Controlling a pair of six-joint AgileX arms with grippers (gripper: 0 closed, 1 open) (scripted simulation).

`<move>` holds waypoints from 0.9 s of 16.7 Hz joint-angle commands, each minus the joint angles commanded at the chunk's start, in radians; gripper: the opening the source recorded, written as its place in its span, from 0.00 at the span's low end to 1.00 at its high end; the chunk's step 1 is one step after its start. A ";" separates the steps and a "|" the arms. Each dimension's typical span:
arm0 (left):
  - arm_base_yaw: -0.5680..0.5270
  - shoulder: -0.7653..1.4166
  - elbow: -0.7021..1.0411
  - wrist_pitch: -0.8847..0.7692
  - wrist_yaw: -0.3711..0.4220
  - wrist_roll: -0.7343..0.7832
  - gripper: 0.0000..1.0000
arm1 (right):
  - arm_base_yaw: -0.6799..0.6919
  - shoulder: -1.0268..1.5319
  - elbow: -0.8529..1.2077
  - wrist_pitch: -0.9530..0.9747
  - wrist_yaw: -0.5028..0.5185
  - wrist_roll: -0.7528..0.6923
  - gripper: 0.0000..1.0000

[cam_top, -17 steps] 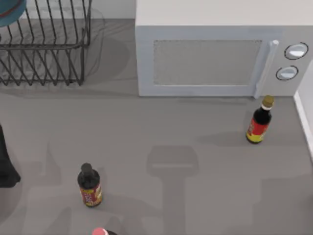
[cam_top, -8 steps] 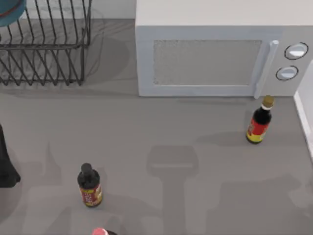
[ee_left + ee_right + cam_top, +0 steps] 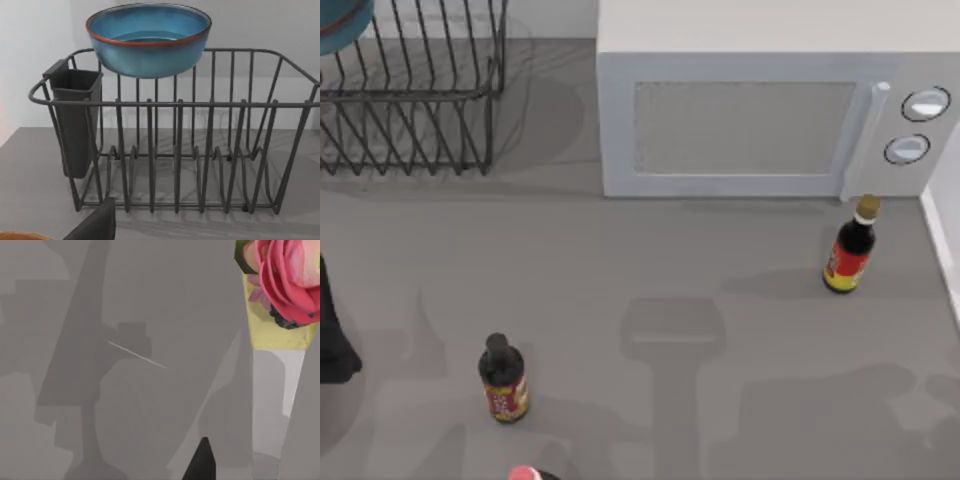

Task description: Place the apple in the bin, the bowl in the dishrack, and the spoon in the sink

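My left claw [image 3: 95, 226] is a dark tip low in the left wrist view, facing the dark wire dishrack [image 3: 175, 150] from the front. I can't tell if it's wide or narrow. My right claw [image 3: 200, 462] hangs over bare grey bench [image 3: 125, 300], state also can't tell.

The big round blue-teal bowl with a reddish-brown rim [image 3: 148, 37] is upright and looks perched up at the rack's far top rail, not down among the bars. I can't tell if it rests on the rail or sits just behind it.

Risks, as I judge them:
- The bowl is high and looks poorly seated, so a nudge of the rack could tip it off the back or drop it hard onto the bars.
- If my left claw moves forward it meets the front bars or the dark plastic cutlery cup [image 3: 75, 120] hung on the rack's corner.
- A low sweep across the bench could knock over the black-capped dark sauce bottle [image 3: 502, 380], the pink-capped bottle [image 3: 525, 472] or the gold-capped dark bottle [image 3: 850, 250].

View differences:
- The top view gives just a teal sliver of the bowl at its corner, while the left wrist view gives the whole bowl and its seating.
- The top view adds the white microwave [image 3: 760, 110] and the bottle layout.
- The right wrist view adds a pink flower in a pale yellow pot [image 3: 280, 285], close to my right claw.
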State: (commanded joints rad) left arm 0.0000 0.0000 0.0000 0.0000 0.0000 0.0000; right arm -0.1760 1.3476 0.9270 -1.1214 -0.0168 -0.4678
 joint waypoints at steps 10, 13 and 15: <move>0.000 0.000 0.000 0.000 0.000 0.000 1.00 | 0.003 0.454 0.569 -0.203 0.004 -0.002 0.00; 0.000 0.000 0.000 0.000 0.000 0.000 1.00 | 0.007 0.686 0.902 -0.307 0.005 0.001 0.00; 0.000 0.000 0.000 0.000 0.000 0.000 1.00 | 0.010 0.839 1.131 -0.374 0.007 0.006 0.00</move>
State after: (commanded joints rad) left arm 0.0000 0.0000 0.0000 0.0000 0.0000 0.0000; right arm -0.1665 2.1862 2.0575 -1.4949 -0.0101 -0.4616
